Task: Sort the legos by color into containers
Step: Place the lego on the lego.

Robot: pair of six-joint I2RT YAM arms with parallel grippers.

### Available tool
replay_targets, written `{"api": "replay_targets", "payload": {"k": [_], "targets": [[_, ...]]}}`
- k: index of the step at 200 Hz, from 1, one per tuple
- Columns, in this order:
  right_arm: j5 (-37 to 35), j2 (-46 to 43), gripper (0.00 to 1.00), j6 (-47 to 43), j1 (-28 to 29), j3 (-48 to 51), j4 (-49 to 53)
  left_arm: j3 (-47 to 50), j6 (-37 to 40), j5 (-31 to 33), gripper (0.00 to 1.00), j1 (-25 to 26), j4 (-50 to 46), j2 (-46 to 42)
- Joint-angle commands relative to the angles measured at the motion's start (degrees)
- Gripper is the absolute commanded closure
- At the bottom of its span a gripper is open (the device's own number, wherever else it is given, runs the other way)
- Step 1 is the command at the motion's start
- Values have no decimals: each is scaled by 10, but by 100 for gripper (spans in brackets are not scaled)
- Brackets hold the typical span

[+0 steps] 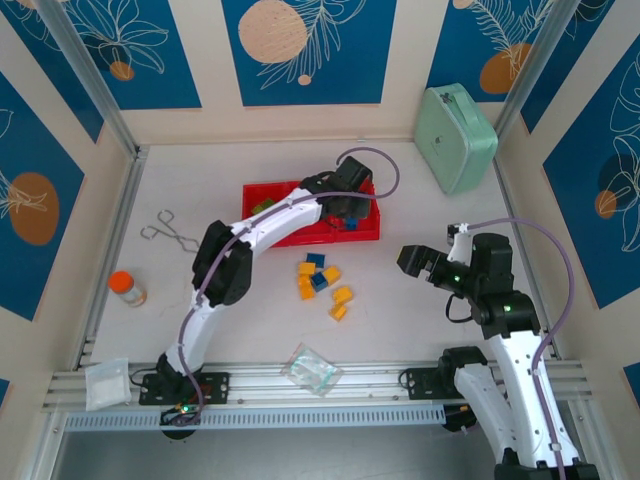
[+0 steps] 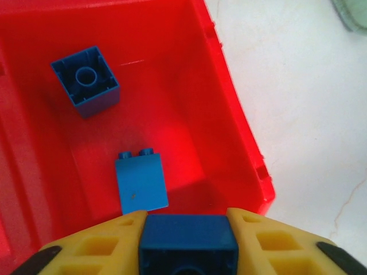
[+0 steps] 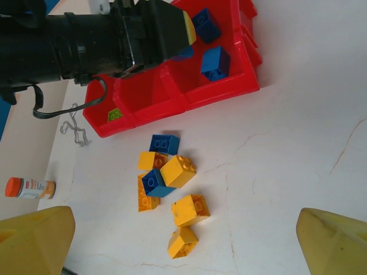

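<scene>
Left gripper (image 2: pixel 186 229) clamps a dark blue brick (image 2: pixel 187 243); beyond its jaws two blue bricks (image 2: pixel 140 180) lie in the red bin (image 2: pixel 241 143). Right wrist view adds loose orange-yellow bricks (image 3: pixel 189 209) between the spread jaws of the right gripper (image 3: pixel 183 246).

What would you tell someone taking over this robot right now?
Left fingers: shut on a blue brick, over the right-end bin, where two blue bricks lie.
Right fingers: open, holding nothing, above the table.
Done: those blues, plus a green brick in the left-end bin.
To do: drop the held brick, then sort five orange-yellow bricks and two blue ones loose on the table.
</scene>
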State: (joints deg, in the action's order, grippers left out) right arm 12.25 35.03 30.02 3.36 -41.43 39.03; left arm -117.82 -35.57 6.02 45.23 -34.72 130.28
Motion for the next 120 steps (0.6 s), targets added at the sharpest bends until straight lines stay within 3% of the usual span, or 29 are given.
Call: {"api": "replay_targets", "payload": {"k": [1,62,87,120], "targets": [[19,-3,1,-12,-6,-7,17,-41,-12,9,55,-3,-27,14],[24,-2,1,-15,-8,-7,25,-4,35,-2,34,-3,2,-25],[44,12,1,-12,-8,-12,38,100,49,24,25,2,22,-113],[99,35,1,-3,-3,-10,29,311,29,56,11,8,79,-271]]}}
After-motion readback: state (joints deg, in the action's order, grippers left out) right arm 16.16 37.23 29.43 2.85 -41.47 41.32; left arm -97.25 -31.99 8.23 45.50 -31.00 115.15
